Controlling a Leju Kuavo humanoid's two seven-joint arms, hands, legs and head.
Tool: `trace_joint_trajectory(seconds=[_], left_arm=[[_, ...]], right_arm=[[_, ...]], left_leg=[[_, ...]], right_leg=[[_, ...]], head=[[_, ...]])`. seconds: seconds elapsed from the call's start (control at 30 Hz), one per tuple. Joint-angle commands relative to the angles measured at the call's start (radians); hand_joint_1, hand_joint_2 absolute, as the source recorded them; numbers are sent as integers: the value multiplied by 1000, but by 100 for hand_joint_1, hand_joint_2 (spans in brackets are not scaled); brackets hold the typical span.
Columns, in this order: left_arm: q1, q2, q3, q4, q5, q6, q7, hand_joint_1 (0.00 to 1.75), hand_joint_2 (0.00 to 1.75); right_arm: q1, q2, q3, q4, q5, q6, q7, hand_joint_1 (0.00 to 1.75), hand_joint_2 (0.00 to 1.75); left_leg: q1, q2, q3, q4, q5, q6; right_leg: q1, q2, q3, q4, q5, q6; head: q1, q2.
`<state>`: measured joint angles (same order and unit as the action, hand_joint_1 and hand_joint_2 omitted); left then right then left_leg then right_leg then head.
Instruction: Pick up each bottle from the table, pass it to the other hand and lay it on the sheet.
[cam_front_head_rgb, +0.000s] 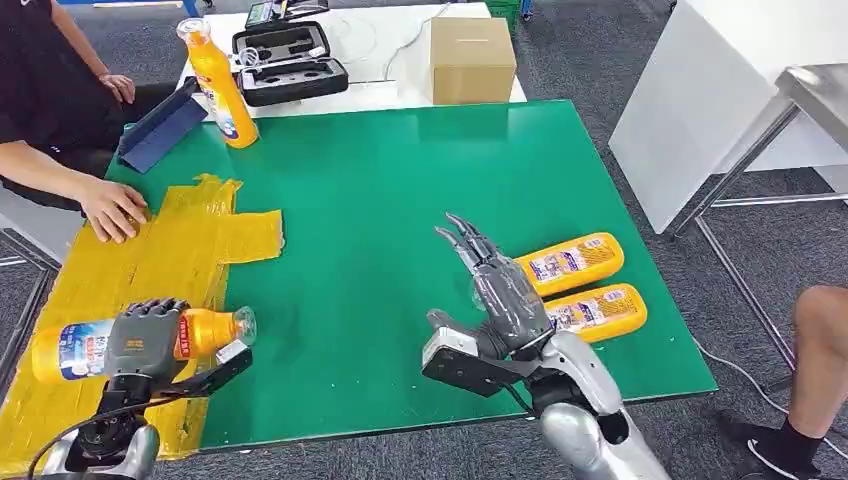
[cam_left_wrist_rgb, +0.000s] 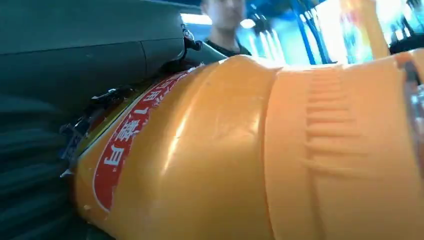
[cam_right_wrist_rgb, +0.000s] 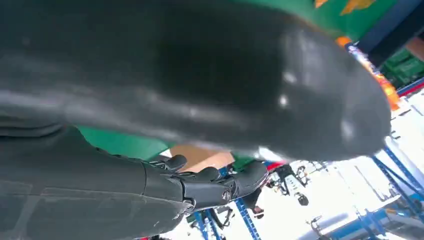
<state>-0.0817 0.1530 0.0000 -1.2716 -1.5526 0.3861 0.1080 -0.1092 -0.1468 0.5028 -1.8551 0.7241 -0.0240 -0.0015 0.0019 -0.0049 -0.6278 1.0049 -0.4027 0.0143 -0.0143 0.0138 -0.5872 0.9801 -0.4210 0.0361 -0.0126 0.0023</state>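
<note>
Left robot hand (cam_front_head_rgb: 143, 338) is wrapped round an orange bottle (cam_front_head_rgb: 205, 331), held sideways just over the yellow sheet (cam_front_head_rgb: 190, 250) at the desk's (cam_front_head_rgb: 400, 180) near-left corner; can't tell if it's touching down yet. So this one looks handed over already, w/ laying down in hand.

Right robot hand (cam_front_head_rgb: 497, 290) has fingers spread, holding nothing, just beside two more bottles (cam_front_head_rgb: 570, 262) lying near the desk's right edge. Those are still to do. A fourth bottle (cam_front_head_rgb: 218, 82) stands upright at the far left, also untouched. A person's hand (cam_front_head_rgb: 113, 210) rests on the sheet.

The left robot hand (cam_front_head_rgb: 143, 338) hides the held bottle's (cam_front_head_rgb: 70, 350) middle.
</note>
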Motion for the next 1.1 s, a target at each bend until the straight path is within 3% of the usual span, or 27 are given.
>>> trace_joint_trajectory(seconds=[0.03,0.3,0.33,0.6,0.77,0.8,0.9,1.0,1.1], left_arm=[[-71,2,-33,256,-18,-17,-54,0,175],[-25,-34,35,186,78,-31,-180,0,175],[-19,-42,49,169,101,-26,-196,0,0],[-5,-67,78,111,143,-15,-217,0,0],[21,-181,208,-65,412,117,-342,0,0],[26,-202,227,-109,457,117,-358,0,0],[41,-306,335,-337,968,67,-559,0,0],[65,-333,367,-468,1123,-24,-575,0,0],[73,-340,370,-501,1152,-48,-570,0,0]], right_arm=[[45,-79,-68,-51,4,-9,-13,0,0],[117,-118,-133,-95,28,-19,-31,0,0],[135,-120,-145,-105,33,-23,-37,0,0],[172,-124,-161,-127,46,-29,-47,0,0],[259,-132,-187,-168,106,-59,-53,0,0],[282,-134,-194,-177,118,-67,-56,0,175],[420,-191,-217,-241,199,-133,-37,0,175],[530,-263,-254,-289,264,-198,27,0,175],[562,-290,-290,-299,255,-206,45,0,175]], left_leg=[[0,-2,2,-1,0,0],[0,-2,4,-1,0,-1],[0,-2,5,-1,0,-1],[0,-1,6,0,-1,-1],[0,-3,4,0,0,0],[1,-5,4,1,-1,-1],[1,-7,3,2,-2,0],[1,-5,0,2,-2,0],[0,-4,0,2,-3,1]], right_leg=[[0,-3,3,-1,-1,-1],[0,-2,6,-1,-1,-1],[0,-2,6,-1,-1,-1],[0,-1,8,-1,-1,-1],[0,-3,6,-1,-1,-1],[1,-5,7,-1,-2,-1],[2,-8,7,0,-3,-1],[1,-6,3,0,-3,0],[0,-3,2,0,-2,0]], head=[[0,0],[0,0],[0,0],[0,0],[0,0],[0,0],[0,0],[0,0],[-1,0]])
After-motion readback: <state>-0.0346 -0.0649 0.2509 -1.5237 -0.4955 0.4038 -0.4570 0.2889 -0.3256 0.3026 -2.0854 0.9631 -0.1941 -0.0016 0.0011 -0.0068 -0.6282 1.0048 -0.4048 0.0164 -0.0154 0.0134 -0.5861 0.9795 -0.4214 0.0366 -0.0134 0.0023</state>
